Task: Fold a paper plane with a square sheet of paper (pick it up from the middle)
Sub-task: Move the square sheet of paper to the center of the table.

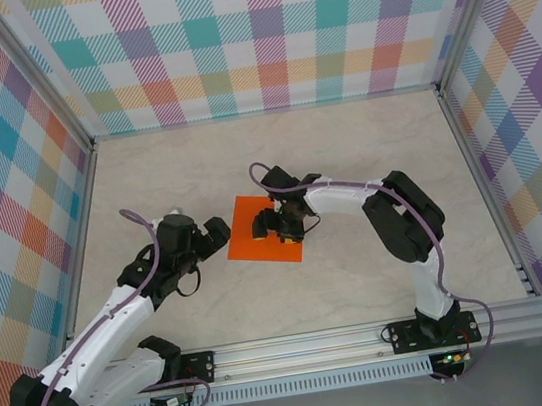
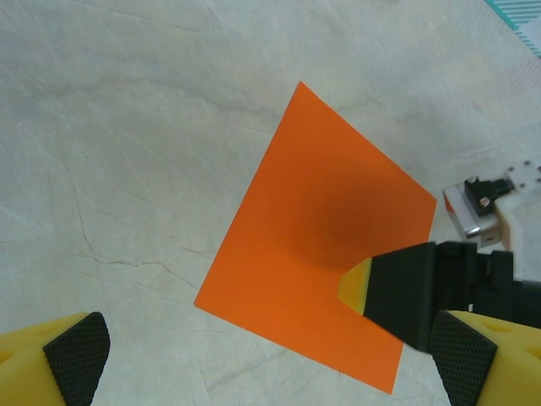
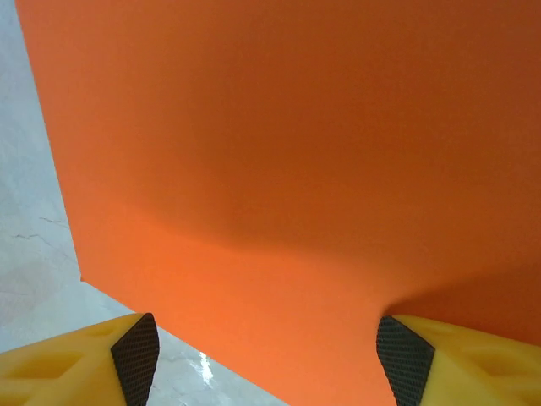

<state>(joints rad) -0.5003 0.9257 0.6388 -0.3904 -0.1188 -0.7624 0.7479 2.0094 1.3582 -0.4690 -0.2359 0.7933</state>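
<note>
A pale, marble-veined counter [image 1: 345,152] sits inside walls of pastel plaid [image 1: 257,33], with an aluminium rail [image 1: 321,342] along its near edge. The orange paper sheet [image 1: 246,229] lies flat and unfolded at mid-counter. The right tool [image 1: 276,225] hangs over the sheet, fingers spread. The left tool [image 1: 221,233] waits just beside the sheet's left edge, fingers wide apart and holding nothing.

A bright orange square sheet of paper [image 1: 251,232] is seen lying unfolded near the middle of the pale, marbled tabletop [image 1: 345,152], turned slightly so that its edges run askew to the tabletop's sides. Its surface is plain and smooth, with four crisp corners. A soft bow and shadow are shown in it near one edge.
</note>
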